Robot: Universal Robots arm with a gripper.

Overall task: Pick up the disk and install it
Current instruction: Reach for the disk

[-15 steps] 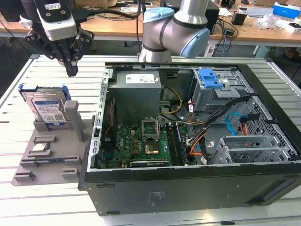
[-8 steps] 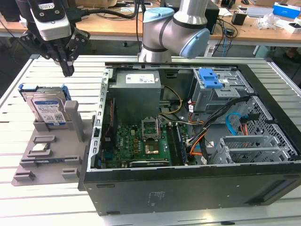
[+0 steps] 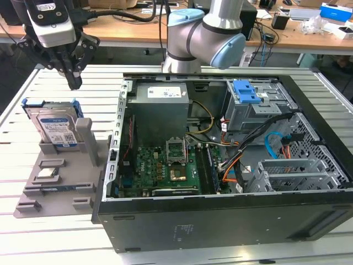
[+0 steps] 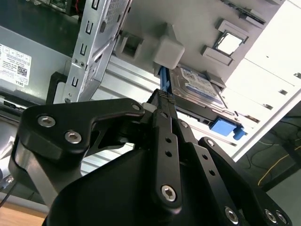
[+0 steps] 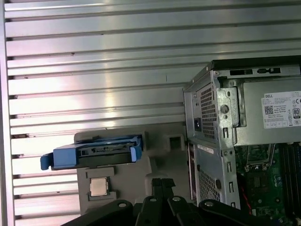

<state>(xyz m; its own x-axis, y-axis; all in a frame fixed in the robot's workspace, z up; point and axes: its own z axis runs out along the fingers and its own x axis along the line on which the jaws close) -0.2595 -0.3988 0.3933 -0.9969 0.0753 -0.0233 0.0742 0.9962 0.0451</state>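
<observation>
The disk (image 3: 55, 128) stands on edge in a slot of a grey holder (image 3: 83, 165) at the exterior view's left. It is silver with a white-and-blue label and a blue carrier rail around it. My gripper (image 3: 73, 84) hangs above the disk and slightly behind it, clear of it, with its black fingers shut together on nothing. In the second wrist view the closed gripper (image 4: 163, 97) points toward the disk (image 4: 197, 88). In the first wrist view the disk (image 5: 94, 153) is seen edge-on beyond the gripper (image 5: 162, 182).
An open computer case (image 3: 220, 215) lies on the slatted table (image 3: 66, 237), right of the holder. Its grey drive bay (image 3: 259, 110) carries a blue latch (image 3: 247, 91). A small square chip (image 3: 48, 173) sits on the holder. The arm's base (image 3: 198, 38) stands behind the case.
</observation>
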